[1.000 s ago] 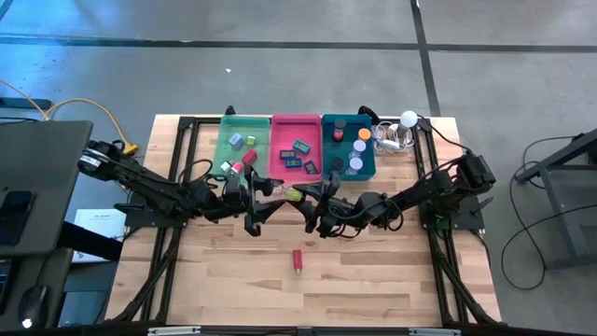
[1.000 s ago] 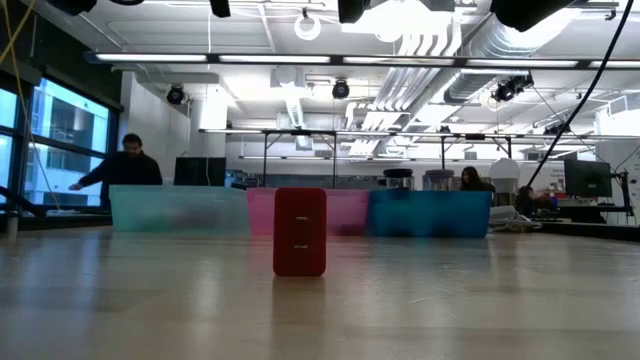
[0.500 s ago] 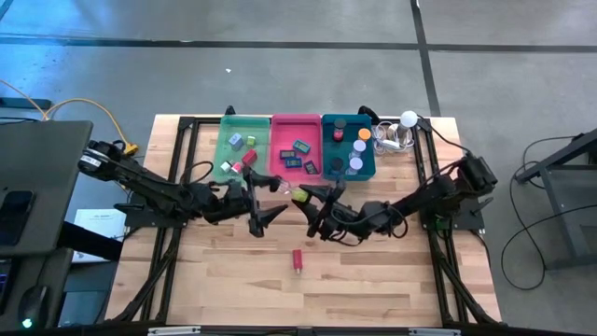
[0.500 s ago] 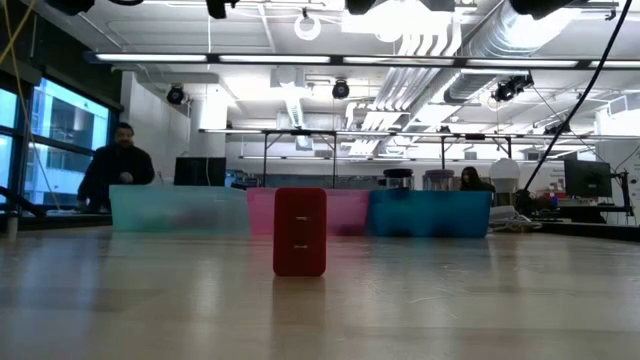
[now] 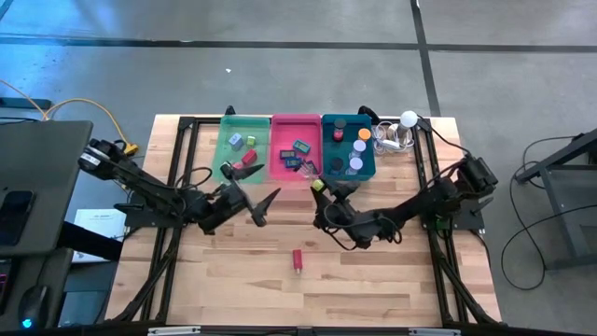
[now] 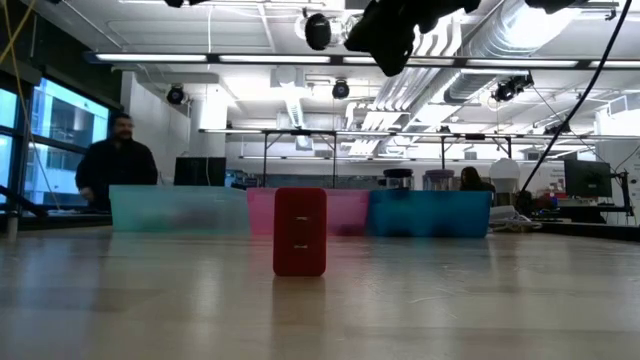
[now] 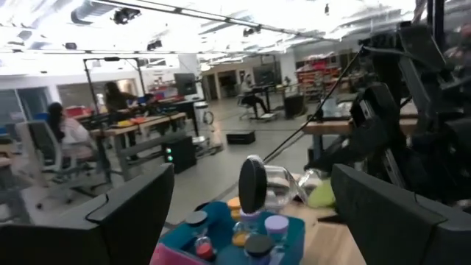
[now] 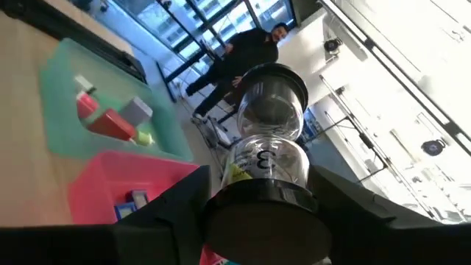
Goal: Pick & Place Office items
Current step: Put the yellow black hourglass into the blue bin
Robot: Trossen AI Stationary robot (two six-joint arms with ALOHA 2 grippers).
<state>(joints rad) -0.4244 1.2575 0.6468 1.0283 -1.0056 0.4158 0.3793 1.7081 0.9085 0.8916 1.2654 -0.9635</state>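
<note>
The right gripper [image 5: 320, 193] hangs just in front of the pink tray [image 5: 279, 122], its fingers [image 8: 169, 208] closed on a clear, hourglass-shaped piece with black ends [image 8: 269, 151] and a yellow-green bit at its tip. The left gripper [image 5: 262, 207] hovers in front of the green tray [image 5: 225, 125], jaws spread wide and empty. One red block [image 5: 297, 259] stands alone on the table [image 5: 392, 289], well in front of the pink tray. Other small items lie in the green, pink and teal trays [image 5: 371, 149].

Pale wooden table [image 5: 373, 280] with visible grain, glossy translucent plastic trays [image 5: 244, 140], matt red block [image 6: 300, 231]
</note>
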